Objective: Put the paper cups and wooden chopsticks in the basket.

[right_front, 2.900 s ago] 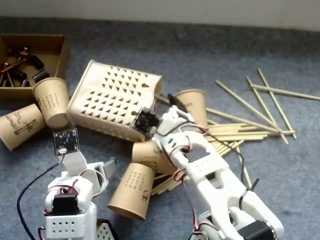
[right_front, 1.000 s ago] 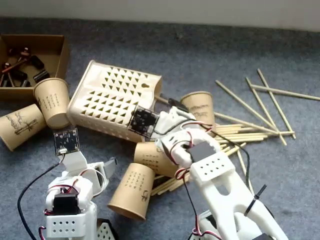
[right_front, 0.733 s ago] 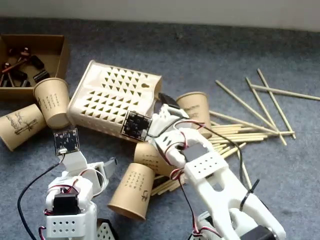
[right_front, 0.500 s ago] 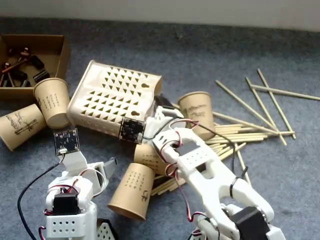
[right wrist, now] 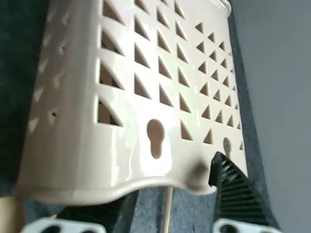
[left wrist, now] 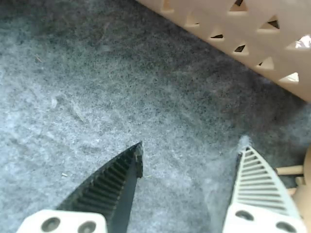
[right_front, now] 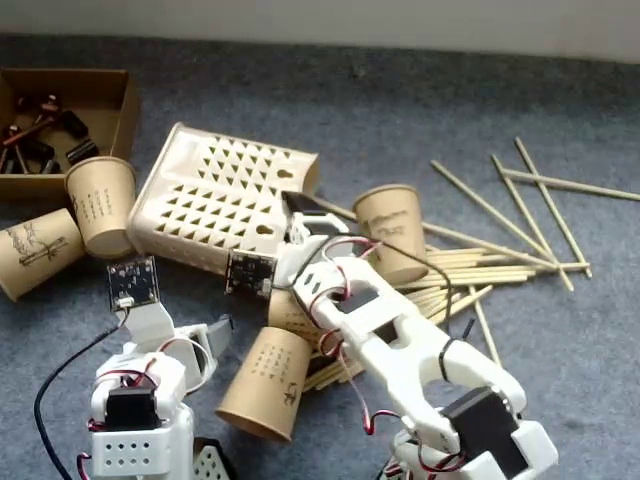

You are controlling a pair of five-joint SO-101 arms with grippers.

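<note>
Right gripper gapes at the basket rim, left gripper spread wide too; five paper cups, one basket, chopsticks too jumbled to count.

A grey, felt-like cloth is covering the tabletop, its nap showing fuzzy and flecked with lint up close. Soft, even light is falling across it, throwing only faint shadows. A pale strip is running along the far edge. An open cardboard box is sitting at the far left.
</note>
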